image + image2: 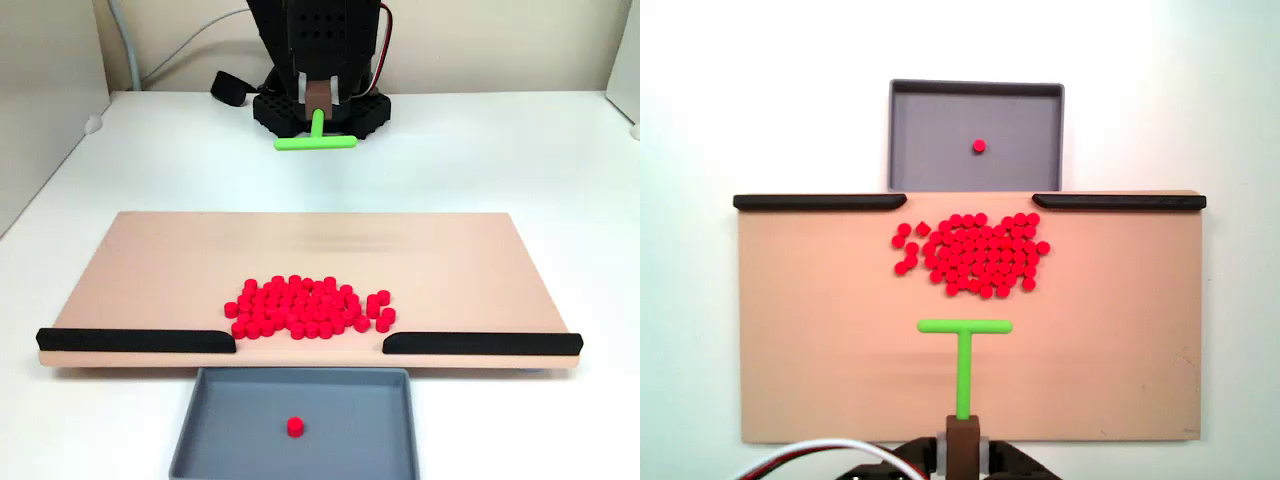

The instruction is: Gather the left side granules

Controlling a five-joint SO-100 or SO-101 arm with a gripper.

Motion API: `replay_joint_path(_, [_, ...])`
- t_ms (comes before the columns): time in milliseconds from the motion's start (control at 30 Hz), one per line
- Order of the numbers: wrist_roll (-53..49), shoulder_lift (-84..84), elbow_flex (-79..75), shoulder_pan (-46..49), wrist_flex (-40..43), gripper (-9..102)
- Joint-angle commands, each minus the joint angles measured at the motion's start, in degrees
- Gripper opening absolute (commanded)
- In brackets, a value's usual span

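We're looking at the granules (308, 307) packed into one tight red cluster at the centre of the frame in a fixed view, sitting on the tan board (150, 270) just behind the gap between two black rails, the left rail (135, 340) and the right rail (482, 343). In the other fixed view the same cluster (975, 254) lies just below the gap, upper middle of the frame, with a few pellets straggling off its left edge. One lone pellet (295, 426) rests inside the grey tray (210, 440) at the bottom centre; from the other fixed view it sits near the tray's middle (979, 146), top centre of the picture.

Now the gripper (318, 108), top centre and back by the arm's black base: its fingers are closed onto the stem of the green T-shaped stick (316, 140), crossbar facing the board. In the other fixed view we see the gripper (964, 430) at the bottom edge, clamped on the stem's lower end, and the stick (964, 350) standing straight up the frame, its crossbar a little below the cluster and clear of it
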Motion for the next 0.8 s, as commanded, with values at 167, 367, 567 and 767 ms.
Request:
replay_joint_path(167, [-4.9,-1.1,-0.3,2.2,0.2,0])
replay_joint_path(367, [-5.2,-1.0,-0.3,2.3,-0.3,0])
replay_joint_path(567, [-5.4,-0.2,-0.3,2.7,-0.5,0])
replay_joint_path(767, [-4.9,0.3,-0.4,2.8,-0.5,0])
